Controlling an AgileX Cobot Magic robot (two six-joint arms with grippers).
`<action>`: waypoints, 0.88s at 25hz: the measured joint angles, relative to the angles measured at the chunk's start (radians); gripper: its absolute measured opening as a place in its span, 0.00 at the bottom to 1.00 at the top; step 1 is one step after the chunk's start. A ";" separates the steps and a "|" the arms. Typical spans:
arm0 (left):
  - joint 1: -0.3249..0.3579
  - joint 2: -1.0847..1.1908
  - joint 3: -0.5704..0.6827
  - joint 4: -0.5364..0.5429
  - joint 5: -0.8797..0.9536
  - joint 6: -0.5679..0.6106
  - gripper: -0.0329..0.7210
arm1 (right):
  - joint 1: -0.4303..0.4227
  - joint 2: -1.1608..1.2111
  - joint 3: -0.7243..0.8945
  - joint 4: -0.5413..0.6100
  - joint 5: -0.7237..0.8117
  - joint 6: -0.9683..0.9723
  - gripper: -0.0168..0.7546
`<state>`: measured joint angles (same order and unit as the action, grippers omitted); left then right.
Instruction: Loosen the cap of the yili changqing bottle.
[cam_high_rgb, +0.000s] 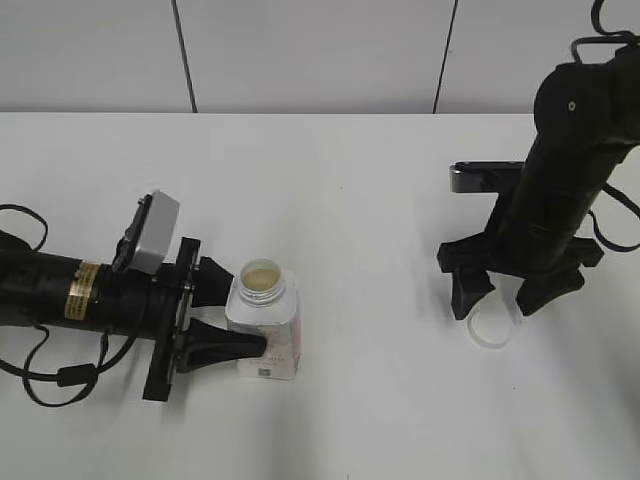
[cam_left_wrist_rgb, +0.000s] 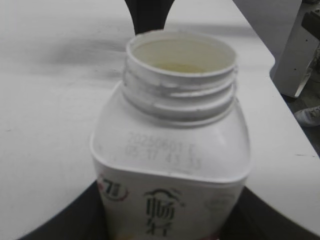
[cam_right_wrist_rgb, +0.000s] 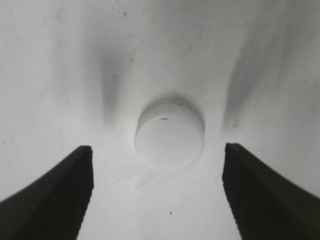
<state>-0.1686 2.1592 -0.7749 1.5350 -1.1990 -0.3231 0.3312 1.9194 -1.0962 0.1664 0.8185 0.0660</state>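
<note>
The left gripper (cam_high_rgb: 232, 312) lies low over the bench (cam_high_rgb: 350, 200) toward its left edge, its two black fingers pressed against opposite sides of the yili changqing bottle (cam_high_rgb: 264, 322), pinching the body below the shoulders; the bottle stands upright on the white surface, nearer the front edge than the back, and its wide threaded neck is open, with pale contents showing inside; in the left wrist view the bottle (cam_left_wrist_rgb: 170, 165) fills the picture, a printed date code on its shoulder and the top of the label just below. The right gripper (cam_high_rgb: 497, 298) hangs toward the right edge of the bench, well apart from the bottle, its fingers spread wide and gripping nothing; the cap (cam_high_rgb: 490, 327) lies flat on the bench between and just in front of them, off the bottle; in the right wrist view the cap (cam_right_wrist_rgb: 169, 135) rests top up, clear of both ribbed fingers (cam_right_wrist_rgb: 55, 195).
</note>
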 joint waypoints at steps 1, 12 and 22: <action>0.009 0.000 0.000 0.008 -0.004 -0.006 0.52 | 0.000 0.000 -0.009 0.000 0.007 -0.001 0.84; 0.121 0.000 0.000 0.107 -0.008 -0.071 0.65 | 0.000 0.000 -0.109 0.006 0.077 -0.019 0.81; 0.234 -0.041 0.000 0.146 -0.007 -0.138 0.65 | 0.000 0.001 -0.240 -0.002 0.117 -0.028 0.79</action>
<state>0.0653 2.1179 -0.7749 1.6806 -1.2061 -0.4612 0.3312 1.9201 -1.3366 0.1645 0.9354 0.0383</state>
